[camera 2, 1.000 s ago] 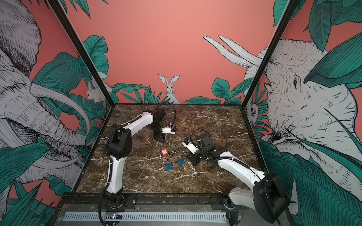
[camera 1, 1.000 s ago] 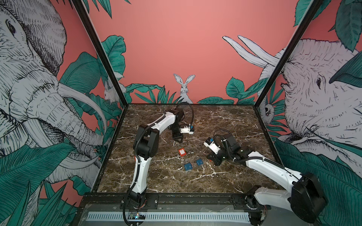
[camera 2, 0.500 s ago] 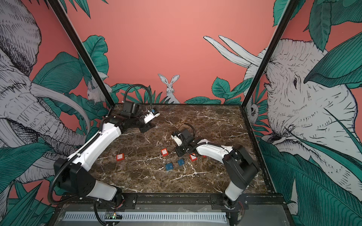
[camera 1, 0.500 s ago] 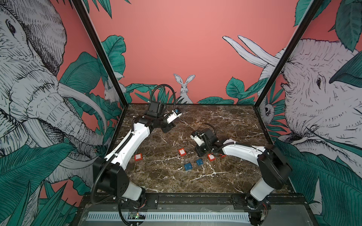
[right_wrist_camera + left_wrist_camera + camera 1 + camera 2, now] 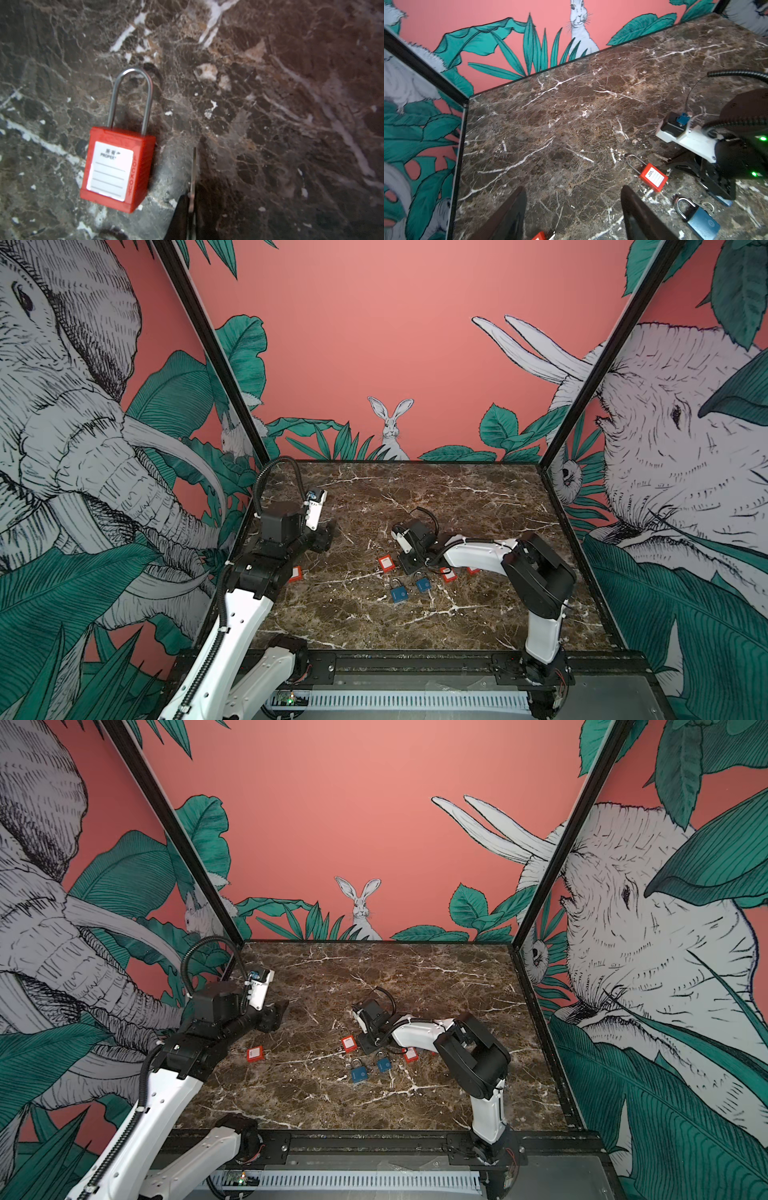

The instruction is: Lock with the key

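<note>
A booth with coral walls painted with elephants, a rabbit and green leaves surrounds a brown marble tabletop. A red lockout padlock lies flat near the middle, label up, with both legs of its steel shackle entering the body. Two blue padlocks lie nearby.

The right gripper is low over the table, its dark fingers pressed together on a thin metal key. The blade sticks out just beside the padlock's body, not touching it. The keyway is out of sight.

The left gripper hovers well apart, fingers spread wide and holding nothing.

The padlock looks stiff, fairly light and likely to slide on polished marble. It is best clamped across its flat sides, with the bottom left free. The key is small and slick, and may twist in the pinch.
</note>
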`<state>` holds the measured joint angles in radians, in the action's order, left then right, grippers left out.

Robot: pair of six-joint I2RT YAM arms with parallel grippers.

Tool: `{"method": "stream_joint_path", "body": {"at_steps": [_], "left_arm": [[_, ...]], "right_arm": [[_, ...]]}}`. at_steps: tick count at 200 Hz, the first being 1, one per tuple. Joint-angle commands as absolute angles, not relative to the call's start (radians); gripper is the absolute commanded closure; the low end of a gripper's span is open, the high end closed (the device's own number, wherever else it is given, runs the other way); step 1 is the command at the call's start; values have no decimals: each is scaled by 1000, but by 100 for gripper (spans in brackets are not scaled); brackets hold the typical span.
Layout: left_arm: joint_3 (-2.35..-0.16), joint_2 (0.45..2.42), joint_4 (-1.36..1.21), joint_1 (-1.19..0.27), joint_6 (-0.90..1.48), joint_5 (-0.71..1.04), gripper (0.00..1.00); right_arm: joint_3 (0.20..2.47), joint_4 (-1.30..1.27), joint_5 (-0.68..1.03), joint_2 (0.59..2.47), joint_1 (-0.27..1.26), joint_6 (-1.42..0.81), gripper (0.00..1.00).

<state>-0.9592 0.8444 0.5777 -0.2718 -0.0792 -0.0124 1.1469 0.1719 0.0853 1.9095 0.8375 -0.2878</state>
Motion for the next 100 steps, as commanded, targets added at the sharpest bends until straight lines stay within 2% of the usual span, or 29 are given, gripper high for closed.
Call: {"method": "stream_joint_path", "body": {"at_steps": [1, 6, 24, 100], "left_arm": [[-945, 852, 636, -261, 68, -99, 18], [-946, 855, 647, -258, 80, -107, 15], [-958, 874, 681, -244, 113, -105, 13], [-898, 902, 737, -63, 244, 59, 8]], "right_arm": [[1166, 141, 85, 1925, 856, -308, 79], [1166, 137, 88, 1923, 859, -305, 78], [1168, 136, 78, 1919, 864, -301, 70], [1157, 135, 0, 1849, 863, -245, 63]]}}
